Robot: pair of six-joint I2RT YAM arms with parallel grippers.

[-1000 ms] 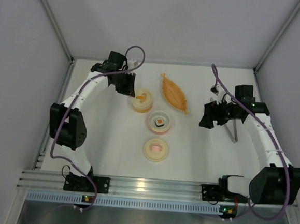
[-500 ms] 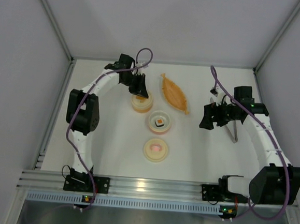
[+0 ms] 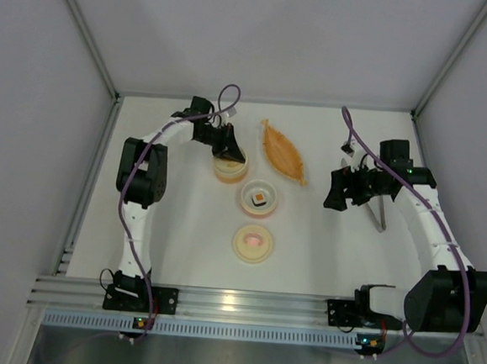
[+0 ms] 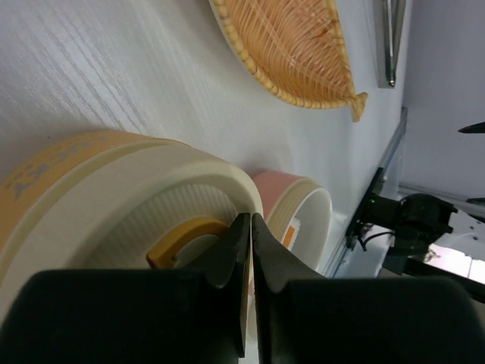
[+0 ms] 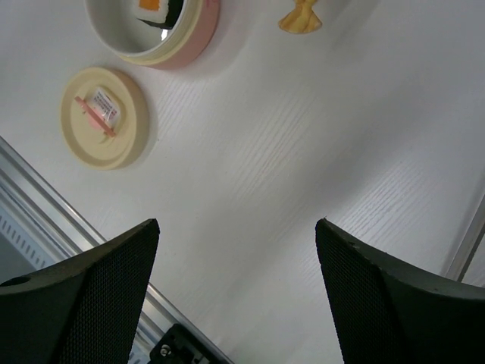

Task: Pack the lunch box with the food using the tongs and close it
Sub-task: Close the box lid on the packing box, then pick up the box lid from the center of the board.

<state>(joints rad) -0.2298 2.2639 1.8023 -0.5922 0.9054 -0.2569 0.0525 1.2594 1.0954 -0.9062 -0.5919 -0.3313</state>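
The lunch box [image 3: 244, 199] lies open in three round parts, which I count in a loose column down the middle of the table [image 3: 181, 228]. Nearest to me is one cream lid [image 3: 252, 242] with a small pink handle, flat on the surface by itself. Just beyond it stands one pink tier [image 5: 203, 32] holding one sushi roll [image 3: 261, 199], white with a dark rim and an orange centre.

Off to the right at about that depth, the right gripper [image 3: 337, 194] hangs above bare table with its fingers wide apart and nothing between them. One pair of tongs [image 3: 379, 216] lies on the table just right of it, partly under that arm and untouched.

Further back and a little left is one yellow tier [image 3: 221, 172]. The left gripper [image 4: 250, 227] sits right over it, fingers pressed together at the tier's rim with nothing visibly caught between them. A yellow-orange piece [image 4: 180, 236] shows inside the tier by the fingertips; I cannot tell exactly what it is.

Farthest is one orange woven boat-shaped dish [image 3: 283, 151], lying slantwise just right of the yellow tier.
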